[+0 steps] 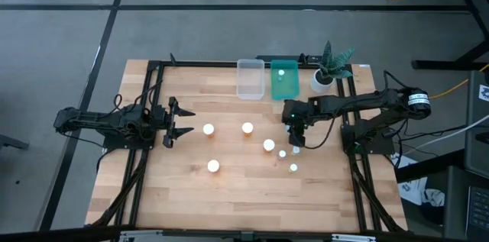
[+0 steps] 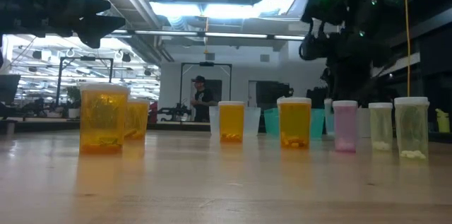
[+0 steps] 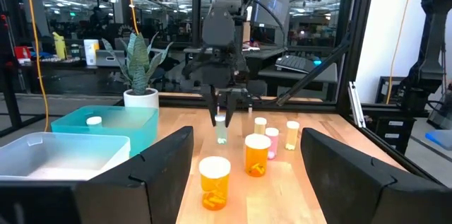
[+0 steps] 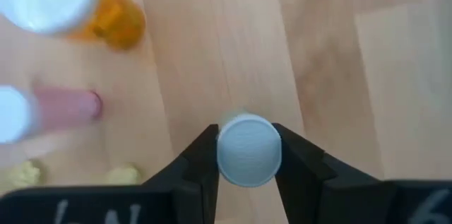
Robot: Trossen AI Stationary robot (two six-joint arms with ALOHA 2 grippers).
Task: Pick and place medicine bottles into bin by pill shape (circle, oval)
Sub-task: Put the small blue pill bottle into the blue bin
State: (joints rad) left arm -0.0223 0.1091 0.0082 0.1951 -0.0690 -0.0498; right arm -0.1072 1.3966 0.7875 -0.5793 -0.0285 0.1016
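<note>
Gripping a small bottle [image 4: 248,148] by its white cap, the right gripper [image 4: 247,155] stands over the right half of the table [image 1: 176,188], with one dark finger on each side of the cap; in the left wrist view this bottle [image 3: 222,131] hangs between the fingers and seems already to be a little above the wood, so I judge that the step in hand is the lift and carry to a bin. To do it well, the arm should first go straight up, because other bottles stand near: an orange one [image 1: 269,145] just to the left and three small ones [image 1: 282,153] [image 1: 293,168] nearer to the front edge, and a sideways move at low height can knock them over. The hold is only on the cap, so the carry should be slow and without swinging. The two bins stand side by side at the far edge, the clear bin [image 1: 249,79] on the left and the teal bin [image 1: 286,82] on the right, where one bottle [image 1: 281,73] lies already. Which bin is correct depends on the pill shape, and I cannot read the pills in the held bottle from these pictures. The release should be low inside the bin, well away from the white plant pot [image 1: 322,80] just right of the teal bin. The left gripper [image 1: 180,119] waits with its fingers spread apart over the left side, holding nothing, with four orange bottles [image 1: 208,129] [image 1: 247,128] [image 1: 213,166] standing to its right.
</note>
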